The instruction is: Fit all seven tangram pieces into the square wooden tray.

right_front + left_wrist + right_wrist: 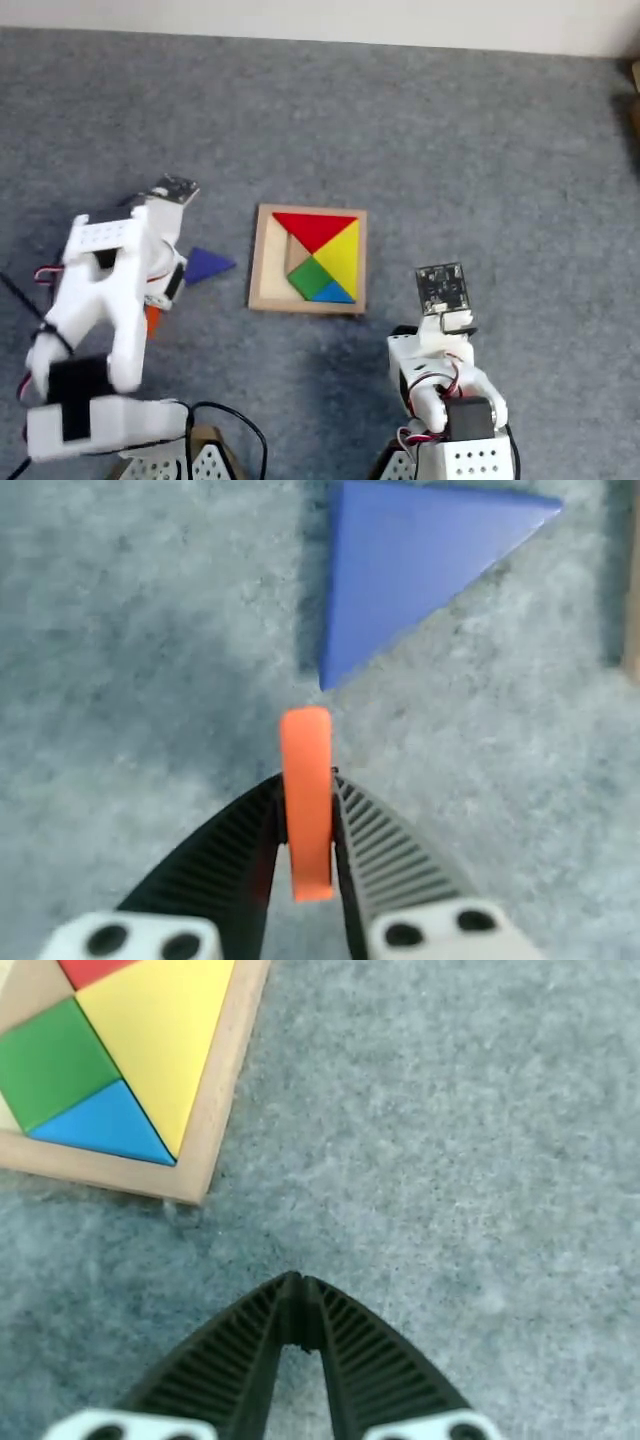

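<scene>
high view: square wooden tray (258, 270) lies mid-table on the grey carpet (480, 150). four coloured pieces sit flush inside it: red triangle (315, 228), yellow triangle (346, 255), green square (312, 276), light blue triangle (336, 293). the tray's left part reads wood-toned; cannot tell bare floor from a plain piece. dark blue triangle (208, 264) lies flat on the carpet just beside the tray's left edge, apart from it. left arm (105, 290) stands over the carpet left of that triangle, with a bit of the orange piece (152, 320) under it.

left wrist view: left gripper (305, 792) is clamped on the orange piece, held on edge above the carpet, its tip near a corner of the dark blue triangle, not touching.

right wrist view: right gripper (298, 1312) is closed with nothing in it, over bare carpet near the tray's corner.

progress, as judged: about halfway; the orange and dark blue pieces at least are not yet placed.
</scene>
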